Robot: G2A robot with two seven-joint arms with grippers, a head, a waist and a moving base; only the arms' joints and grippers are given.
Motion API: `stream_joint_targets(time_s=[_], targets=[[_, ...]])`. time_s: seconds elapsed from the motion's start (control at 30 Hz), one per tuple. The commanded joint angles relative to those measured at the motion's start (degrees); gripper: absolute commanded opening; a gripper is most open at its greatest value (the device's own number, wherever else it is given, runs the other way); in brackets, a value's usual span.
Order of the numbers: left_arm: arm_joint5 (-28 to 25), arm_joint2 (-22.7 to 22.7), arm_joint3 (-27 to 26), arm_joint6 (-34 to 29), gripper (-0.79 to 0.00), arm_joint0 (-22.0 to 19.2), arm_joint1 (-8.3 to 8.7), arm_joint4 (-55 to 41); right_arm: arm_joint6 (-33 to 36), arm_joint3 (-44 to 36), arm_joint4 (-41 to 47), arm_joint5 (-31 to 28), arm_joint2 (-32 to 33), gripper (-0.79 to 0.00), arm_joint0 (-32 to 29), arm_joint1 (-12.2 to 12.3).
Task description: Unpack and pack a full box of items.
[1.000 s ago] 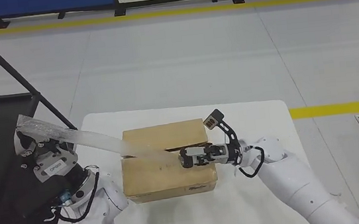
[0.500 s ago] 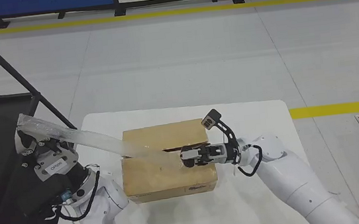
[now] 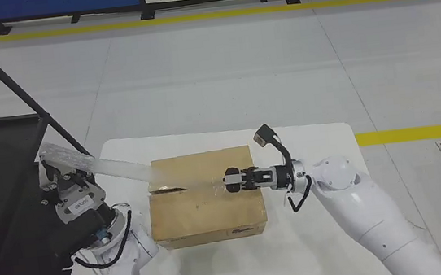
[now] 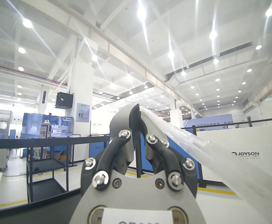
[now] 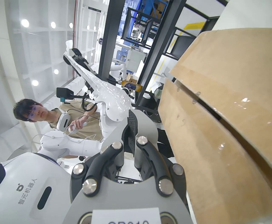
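Spanning the box [image 3: 204, 213], seemingly clear tape [image 3: 117, 167]

Both arms [image 3: 358, 195] are clad in glossy white rounded shells, with black cables [image 3: 298, 202] looped at the wrists. The left gripper [image 4: 139, 114] and right gripper [image 5: 133, 118] have grey fingers [image 4: 122, 121] with ribbed black pads [image 4: 135, 119], black linkages pinned by silver screws [image 4: 100, 179], and a white label on the grey base.

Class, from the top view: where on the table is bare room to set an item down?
Bare table lies along the near edge before the box, and at the far right corner. Crowded: the box's left, where the clear strip stretches from left pincer to right pincer.
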Motion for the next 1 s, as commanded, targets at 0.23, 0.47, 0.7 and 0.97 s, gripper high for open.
stream_joint_targets(time_s=[0.23,0.47,0.7,0.97], targets=[[1.17,-1.76,5.46,-0.71,-0.785,0.97,0.15,7.23,-1.42,-5.39,-7.25,5.58,5.32,-0.785,-2.23,2.46],[1.59,-2.9,7.8,-3.76,-0.785,1.29,0.28,11.3,0.45,-7.99,-9.65,13.62,7.7,-0.785,-2.99,3.73],[1.59,-2.9,7.8,-3.76,-0.785,1.29,0.28,11.3,0.18,-8.17,-9.57,13.6,7.89,-0.785,-3.04,3.77],[0.83,-3.62,7.57,-5.09,-0.785,1.56,0.41,12.75,-4.13,-10.27,-15.32,16.59,6.94,-0.785,-3.76,3.93]])
